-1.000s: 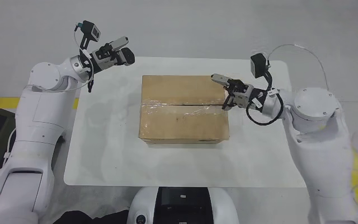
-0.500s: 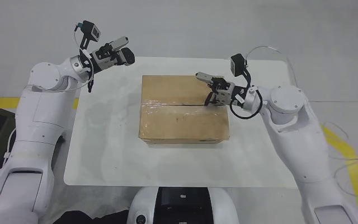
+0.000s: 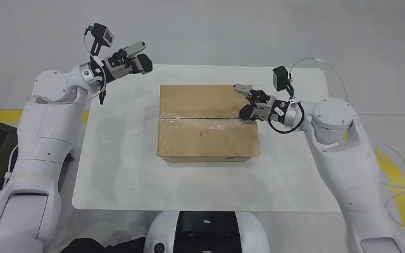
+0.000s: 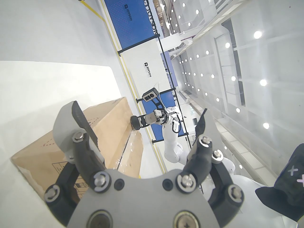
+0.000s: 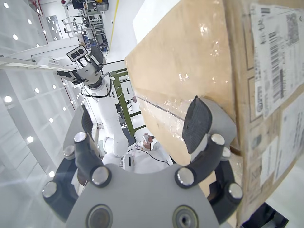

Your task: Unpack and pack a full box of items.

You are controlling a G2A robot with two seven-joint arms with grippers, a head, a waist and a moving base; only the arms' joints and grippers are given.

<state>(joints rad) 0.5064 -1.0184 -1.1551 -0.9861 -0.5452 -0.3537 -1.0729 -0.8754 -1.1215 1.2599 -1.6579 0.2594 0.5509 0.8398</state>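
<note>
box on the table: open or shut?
Shut. Both top flaps of the box lie flat and meet at a centre seam under glossy tape.

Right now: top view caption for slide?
Right gripper, fingers open, at taped cardboard box end seam; left gripper open above table corner.

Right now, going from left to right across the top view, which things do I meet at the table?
Left gripper, open → cardboard box, shut → right gripper, open, at the box's right end.
</note>
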